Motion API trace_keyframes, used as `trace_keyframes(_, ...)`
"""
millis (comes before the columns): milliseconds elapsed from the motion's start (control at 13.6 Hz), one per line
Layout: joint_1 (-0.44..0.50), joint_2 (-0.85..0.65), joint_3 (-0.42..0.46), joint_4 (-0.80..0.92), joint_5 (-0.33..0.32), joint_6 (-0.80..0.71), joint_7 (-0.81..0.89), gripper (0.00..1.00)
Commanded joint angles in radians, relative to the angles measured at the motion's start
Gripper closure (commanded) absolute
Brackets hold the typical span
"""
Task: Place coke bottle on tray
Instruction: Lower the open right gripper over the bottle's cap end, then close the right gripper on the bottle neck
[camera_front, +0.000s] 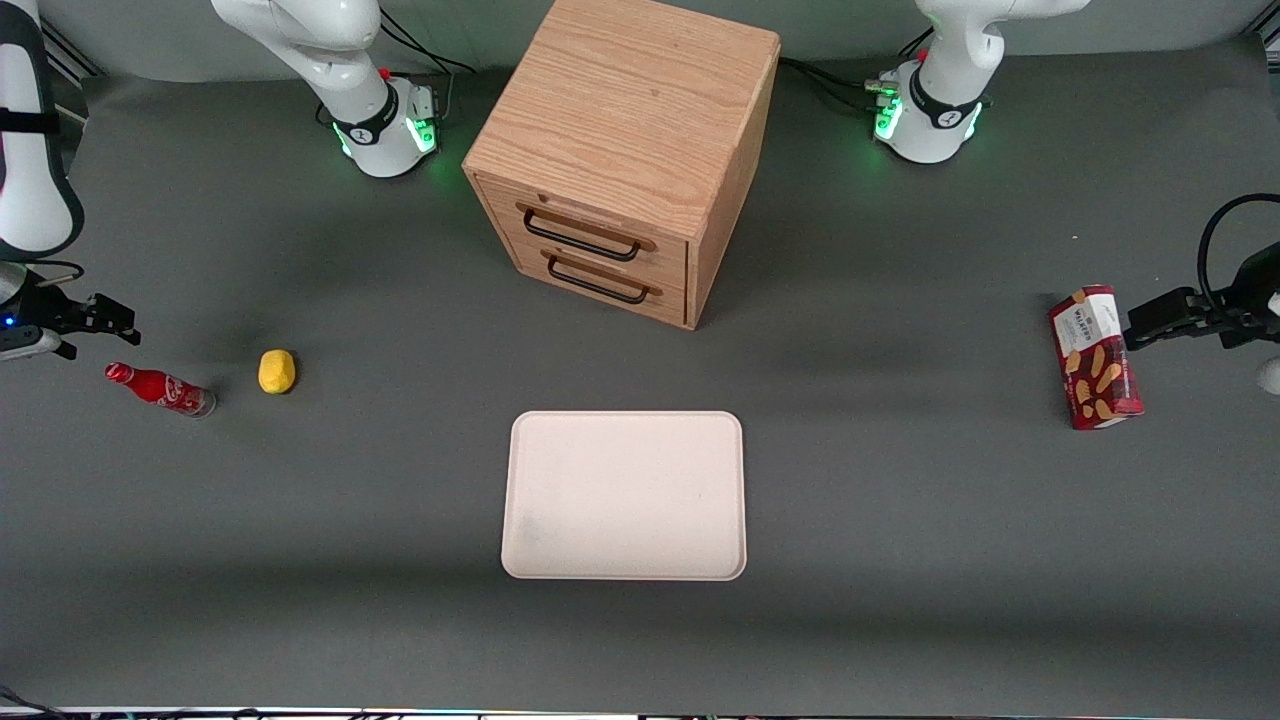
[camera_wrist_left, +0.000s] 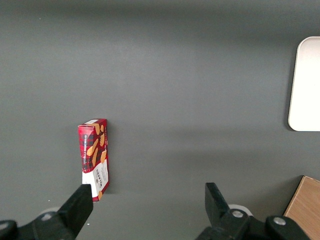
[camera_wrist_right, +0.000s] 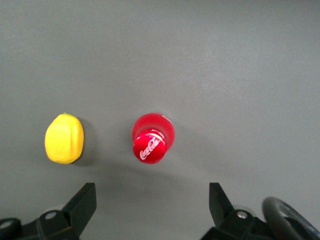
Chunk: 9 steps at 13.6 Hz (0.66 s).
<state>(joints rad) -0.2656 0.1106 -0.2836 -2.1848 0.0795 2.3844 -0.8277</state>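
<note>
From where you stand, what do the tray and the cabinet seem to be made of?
Tray: smooth, matte cream plastic or melamine, judging by its even, faintly speckled surface. Cabinet: light wood or veneer with visible grain, dark metal-looking handles. The open pincer hovers above the coke bottle.

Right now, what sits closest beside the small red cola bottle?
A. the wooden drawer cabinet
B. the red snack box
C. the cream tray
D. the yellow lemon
D: the yellow lemon sits beside the small red cola bottle, under the open claw.
</note>
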Motion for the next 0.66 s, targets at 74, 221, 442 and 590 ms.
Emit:
trace_keyframes(74, 0.017, 0.05, -0.011, 0.003, 0.075, 0.048, -0.059, 0.0)
trace_keyframes(221, 0.016, 0.072, -0.011, 0.003, 0.14, 0.062, -0.112, 0.0)
trace_keyframes(442, 0.017, 0.084, -0.009, 0.006, 0.143, 0.065, -0.122, 0.0)
trace_keyframes(590, 0.017, 0.084, -0.006, 0.011, 0.143, 0.065, -0.12, 0.0)
